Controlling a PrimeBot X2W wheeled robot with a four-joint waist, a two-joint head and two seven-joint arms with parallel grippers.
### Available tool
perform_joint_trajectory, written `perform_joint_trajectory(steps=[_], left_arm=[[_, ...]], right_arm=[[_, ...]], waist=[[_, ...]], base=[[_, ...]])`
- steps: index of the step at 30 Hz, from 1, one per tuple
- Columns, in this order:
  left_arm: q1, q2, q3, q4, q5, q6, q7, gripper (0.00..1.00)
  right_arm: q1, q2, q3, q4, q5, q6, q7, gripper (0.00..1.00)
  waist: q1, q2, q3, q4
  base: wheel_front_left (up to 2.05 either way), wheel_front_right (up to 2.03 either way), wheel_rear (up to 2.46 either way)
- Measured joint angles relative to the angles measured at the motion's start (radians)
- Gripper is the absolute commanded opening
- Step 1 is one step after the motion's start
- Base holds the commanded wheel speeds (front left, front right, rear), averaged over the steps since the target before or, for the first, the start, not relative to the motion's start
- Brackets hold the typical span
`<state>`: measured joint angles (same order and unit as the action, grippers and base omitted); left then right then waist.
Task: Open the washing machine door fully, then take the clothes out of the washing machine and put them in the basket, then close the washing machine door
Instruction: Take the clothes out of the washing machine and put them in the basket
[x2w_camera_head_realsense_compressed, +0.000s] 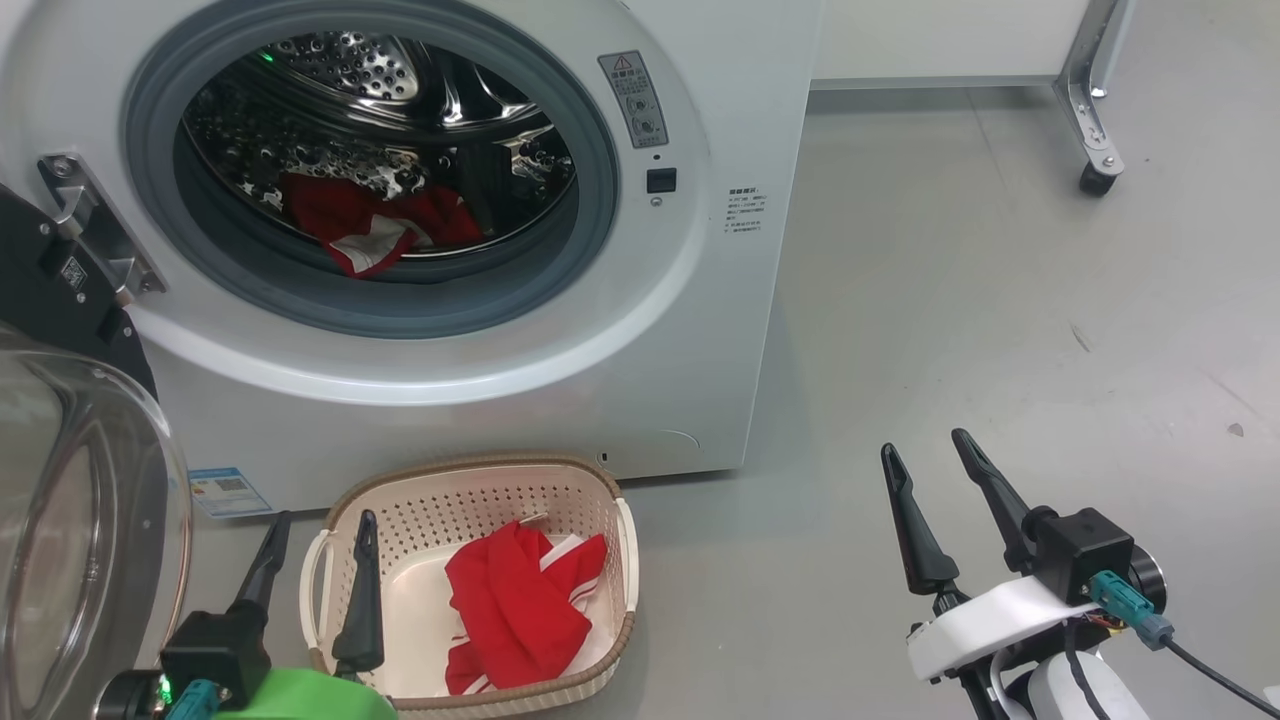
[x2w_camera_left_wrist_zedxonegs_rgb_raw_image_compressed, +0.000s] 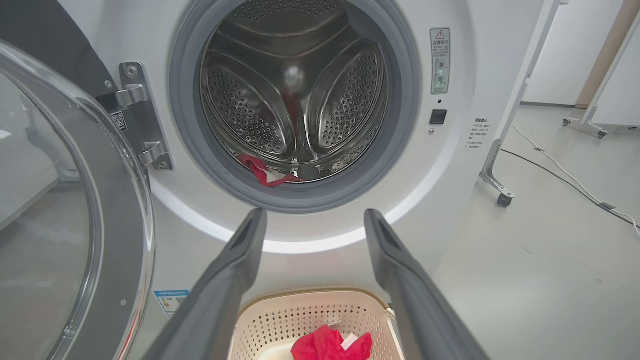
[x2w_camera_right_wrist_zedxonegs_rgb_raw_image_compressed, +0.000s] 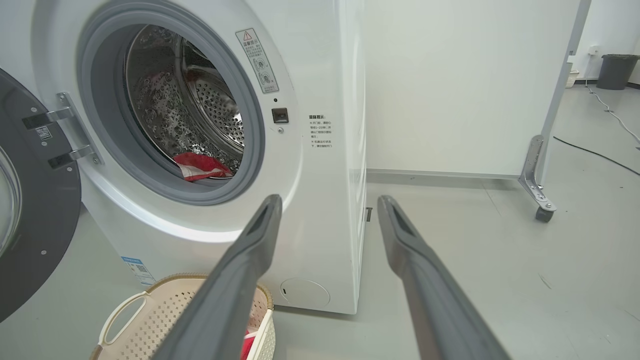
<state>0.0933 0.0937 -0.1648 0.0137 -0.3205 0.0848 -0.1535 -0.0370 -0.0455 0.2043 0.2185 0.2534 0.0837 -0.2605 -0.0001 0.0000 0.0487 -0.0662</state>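
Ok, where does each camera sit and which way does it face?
Head view: on the head, looking down at the washing machine and basket; left fingers and right fingers low.
Left wrist view: left wrist, facing the drum mouth squarely; own fingers below.
Right wrist view: right wrist, facing the machine obliquely; own fingers below.
Shared: all show red clothes in the drum.

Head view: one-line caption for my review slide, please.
Washing machine door open, one red garment in the basket, second garment in the drum; left gripper and right gripper open, empty.
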Motion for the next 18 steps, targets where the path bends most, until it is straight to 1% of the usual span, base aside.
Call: perform_joint_trajectory(steps=[9, 12, 18], left_arm=[[-0.022, 0.007, 0.008, -0.008, -0.001, 0.007, 0.032, 1.00], [-0.077, 0.012, 0.007, 0.012, -0.005, 0.004, 0.050, 1.00], [-0.200, 0.017, -0.006, 0.086, -0.013, -0.021, 0.115, 1.00]], right_arm=[[-0.002, 0.000, 0.002, -0.034, -0.008, -0.005, 0.000, 1.00], [-0.008, 0.000, 0.004, -0.049, -0.010, -0.007, 0.000, 1.00], [-0.031, 0.000, 0.019, -0.075, -0.010, -0.007, 0.000, 1.00]], waist=[[0.0000, 0.0000, 0.056, -0.012], [0.0000, 0.0000, 0.088, -0.019], [0.0000, 0.0000, 0.162, -0.038]], base=[[0.00, 0.00, 0.00], [0.00, 0.00, 0.00], [0.00, 0.00, 0.00]])
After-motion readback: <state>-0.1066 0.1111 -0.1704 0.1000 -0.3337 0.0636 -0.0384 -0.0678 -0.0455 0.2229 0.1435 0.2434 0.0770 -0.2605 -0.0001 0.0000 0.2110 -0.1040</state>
